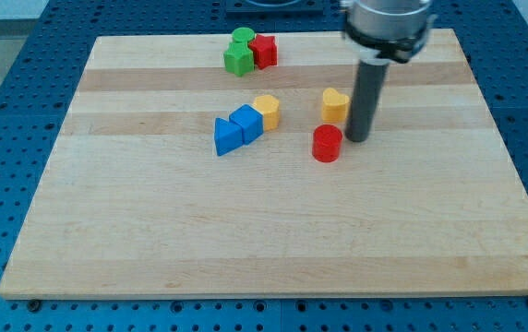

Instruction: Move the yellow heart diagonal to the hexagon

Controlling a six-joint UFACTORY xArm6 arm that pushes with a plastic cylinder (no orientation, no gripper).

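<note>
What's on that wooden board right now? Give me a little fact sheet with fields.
board: wooden board
my tip: just right of yellow heart and red cylinder
centre cluster: yellow hexagon, blue cube, blue triangle, touching in a row
top cluster: green cylinder, green block, red block
</note>
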